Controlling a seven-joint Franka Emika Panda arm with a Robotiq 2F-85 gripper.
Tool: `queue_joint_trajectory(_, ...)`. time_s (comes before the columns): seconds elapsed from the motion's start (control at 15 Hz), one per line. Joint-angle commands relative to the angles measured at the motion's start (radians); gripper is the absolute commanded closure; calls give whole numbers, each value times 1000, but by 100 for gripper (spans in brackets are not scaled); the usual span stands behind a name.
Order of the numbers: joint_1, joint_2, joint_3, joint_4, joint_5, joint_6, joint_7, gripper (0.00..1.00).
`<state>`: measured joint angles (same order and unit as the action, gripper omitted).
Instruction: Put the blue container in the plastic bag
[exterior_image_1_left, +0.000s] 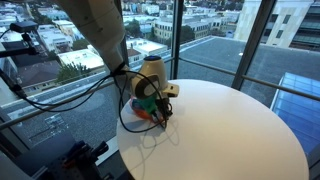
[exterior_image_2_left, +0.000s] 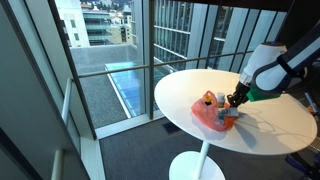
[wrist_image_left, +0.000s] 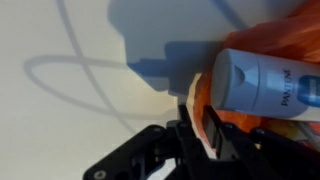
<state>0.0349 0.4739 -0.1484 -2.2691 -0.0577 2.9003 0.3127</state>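
Note:
The blue container, pale blue with a rounded cap, lies on its side on the orange plastic bag at the right of the wrist view. My gripper is closing on the bag's thin edge, just left of the container. In both exterior views the gripper is down at the bag on the round white table. A bit of blue shows at the bag's side under the gripper.
The bag sits near the table's edge, next to floor-to-ceiling windows. A black cable hangs from the arm over the table. The table stands on a single white pedestal.

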Motion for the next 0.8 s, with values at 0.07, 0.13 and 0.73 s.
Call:
queue_joint_trajectory(0.07,-7,7,-1,13,35,17,-39,100)
queue_joint_trajectory(0.13,-9,-1,-1,9,38,14,-38,100)
queue_joint_trajectory(0.73,-34,-154,-13,-76,42,-68,-68,98)
